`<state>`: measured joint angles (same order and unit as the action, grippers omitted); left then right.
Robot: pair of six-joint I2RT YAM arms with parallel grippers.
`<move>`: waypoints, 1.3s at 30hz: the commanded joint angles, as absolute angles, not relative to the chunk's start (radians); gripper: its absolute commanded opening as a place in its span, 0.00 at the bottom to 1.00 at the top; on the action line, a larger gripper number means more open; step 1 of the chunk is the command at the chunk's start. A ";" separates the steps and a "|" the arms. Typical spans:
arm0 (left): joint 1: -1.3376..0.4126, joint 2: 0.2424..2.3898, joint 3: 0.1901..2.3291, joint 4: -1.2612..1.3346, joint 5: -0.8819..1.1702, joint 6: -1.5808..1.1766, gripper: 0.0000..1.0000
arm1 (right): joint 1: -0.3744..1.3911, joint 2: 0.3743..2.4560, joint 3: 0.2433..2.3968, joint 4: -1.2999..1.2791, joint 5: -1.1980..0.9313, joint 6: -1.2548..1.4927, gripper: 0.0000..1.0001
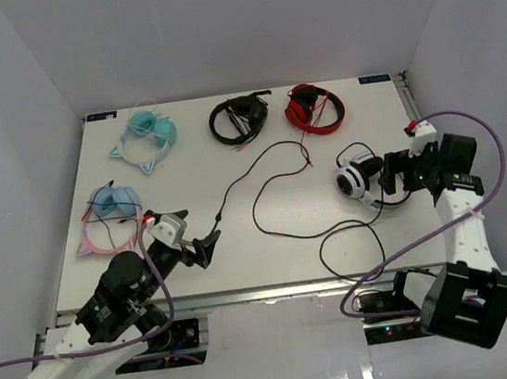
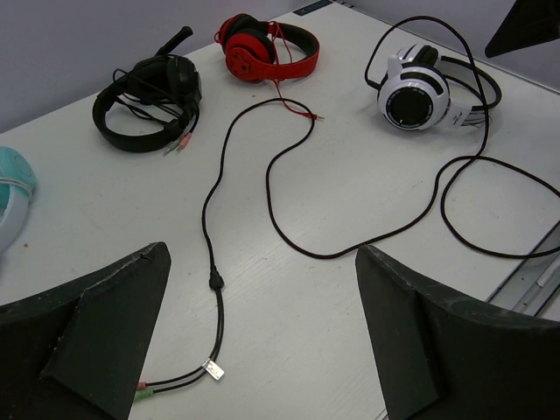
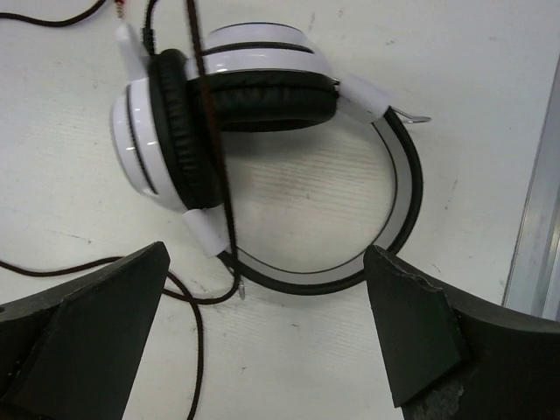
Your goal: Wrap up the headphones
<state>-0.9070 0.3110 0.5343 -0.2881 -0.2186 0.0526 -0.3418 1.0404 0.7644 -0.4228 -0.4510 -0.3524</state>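
The white headphones [image 1: 355, 179] lie on their side at the table's right, with black cushions and a black-padded headband. They also show in the left wrist view [image 2: 418, 87] and the right wrist view [image 3: 219, 114]. Their thin black cable [image 1: 283, 232] winds left across the table in loose loops. Its split plug end [image 2: 214, 367] lies on the table below my open left gripper [image 2: 262, 254], which holds nothing. My right gripper [image 3: 267, 254] is open and empty, just short of the headband [image 3: 398, 219]. In the top view the left gripper [image 1: 194, 235] is at front left and the right gripper [image 1: 388, 179] is beside the headphones.
All-black headphones [image 1: 238, 119] and red headphones [image 1: 314, 107] lie at the back. The red pair's cable tip lies near the black cable. A teal cat-ear pair [image 1: 146, 136] and a blue and pink pair [image 1: 109, 213] lie at the left. A metal rail [image 3: 534, 219] edges the table on the right.
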 commanded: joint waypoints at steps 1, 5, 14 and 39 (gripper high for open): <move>-0.904 0.335 0.524 -0.250 -0.262 -0.042 0.98 | -0.398 1.146 0.850 -0.410 -0.393 -0.250 0.90; -0.904 0.362 0.544 -0.271 -0.266 -0.057 0.98 | -0.403 1.218 0.853 -0.345 -0.242 -0.174 0.87; -0.902 0.364 0.560 -0.284 -0.212 -0.044 0.98 | -0.422 1.347 0.808 -0.276 -0.089 -0.014 0.54; -0.893 0.370 0.535 -0.246 -0.112 -0.036 0.98 | -0.420 1.648 0.838 -0.263 -0.232 0.102 0.10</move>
<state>-0.8986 0.3563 0.5285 -0.2805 -0.1791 -0.0342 -0.4252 1.6131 0.8468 -0.2296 -0.1674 0.0954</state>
